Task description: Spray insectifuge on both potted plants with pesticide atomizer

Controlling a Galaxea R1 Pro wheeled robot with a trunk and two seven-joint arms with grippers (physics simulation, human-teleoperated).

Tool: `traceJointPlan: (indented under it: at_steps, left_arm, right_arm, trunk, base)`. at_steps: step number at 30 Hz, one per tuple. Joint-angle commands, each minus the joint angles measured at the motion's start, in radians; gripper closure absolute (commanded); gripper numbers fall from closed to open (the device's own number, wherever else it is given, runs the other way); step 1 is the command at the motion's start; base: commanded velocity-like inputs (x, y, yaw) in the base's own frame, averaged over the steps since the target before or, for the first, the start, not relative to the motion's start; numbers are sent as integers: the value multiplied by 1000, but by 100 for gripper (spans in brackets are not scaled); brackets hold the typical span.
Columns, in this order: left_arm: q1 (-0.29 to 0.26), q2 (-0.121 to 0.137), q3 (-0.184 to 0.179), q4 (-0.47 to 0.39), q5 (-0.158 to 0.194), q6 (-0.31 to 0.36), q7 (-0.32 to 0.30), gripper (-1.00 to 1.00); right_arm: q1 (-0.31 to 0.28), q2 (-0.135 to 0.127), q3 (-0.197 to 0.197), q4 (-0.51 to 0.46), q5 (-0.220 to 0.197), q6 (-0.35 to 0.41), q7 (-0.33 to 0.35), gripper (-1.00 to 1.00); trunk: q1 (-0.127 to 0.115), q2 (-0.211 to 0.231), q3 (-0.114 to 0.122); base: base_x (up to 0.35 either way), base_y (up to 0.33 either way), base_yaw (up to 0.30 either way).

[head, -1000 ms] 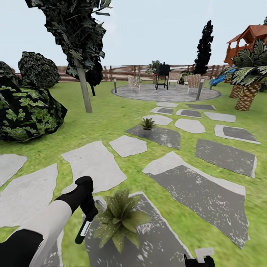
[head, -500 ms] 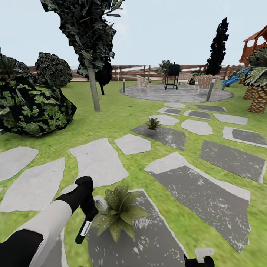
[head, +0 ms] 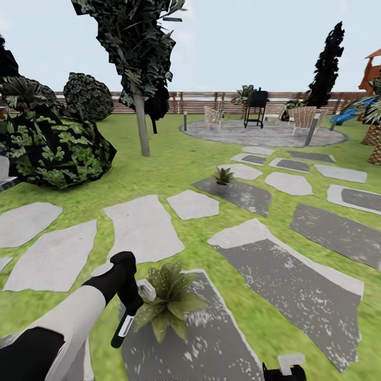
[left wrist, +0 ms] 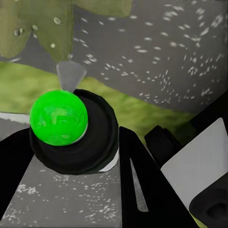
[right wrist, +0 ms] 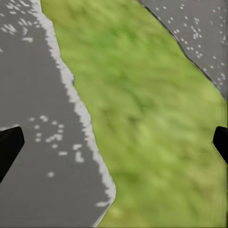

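Observation:
My left gripper (head: 128, 306) is shut on the pesticide atomizer (head: 122, 328), a small dark bottle with a white label that hangs just left of the near potted plant (head: 168, 301). In the left wrist view the atomizer (left wrist: 76, 137) shows a bright green round top, with a pale cone pointing at the plant's speckled leaves (left wrist: 28, 23); the left gripper (left wrist: 71, 159) has its black fingers on both sides of the bottle. The second potted plant (head: 223, 176) stands on a far slab. My right gripper (right wrist: 114, 145) is open over grass and slab; it also shows at the bottom edge of the head view (head: 286, 370).
Grey stepping slabs (head: 286, 275) cross the lawn. A tree trunk (head: 142, 132) and a big dark bush (head: 58, 148) stand to the left. Beyond lie a round paved patio with a grill (head: 256, 108) and chairs, and the slat fence (head: 201, 100).
The whole head view has shifted rightward, so the camera has turned left. The left gripper still holds the bottle beside the near plant, which sits slightly closer to it in the picture.

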Motion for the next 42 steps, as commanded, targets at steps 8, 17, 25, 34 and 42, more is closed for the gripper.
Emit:
traceJointPlan:
  at_steps: [8,17,25,34,42]
  left_arm:
    - [-1,0,-5,-2,-6,9,-5,100]
    - [10,11,4,-2,-3,5,-1,100]
    - [18,20,29,3,12,3,35,100]
    - [47,-8,180,32,127,2,337,100]
    - [133,-21,188,22,155,-7,398,100]
  right_arm:
    - [0,2,-7,1,10,-3,-2,-100]
    - [0,2,-7,1,10,-3,-2,-100]
    - [0,3,-7,1,10,-3,-2,-100]
    - [0,2,-7,1,10,-3,0,-100]
    - [0,3,-8,0,9,-5,0,-100]
  trunk:
    - [0,0,-1]
    - [0,0,-1]
    - [0,0,-1]
    - [0,0,-1]
    - [0,0,-1]
  base:
    - [-114,-268,266]
    - [-174,-244,277]
    - [-61,-44,212]
    - [-1,0,8]
    - [0,0,0]
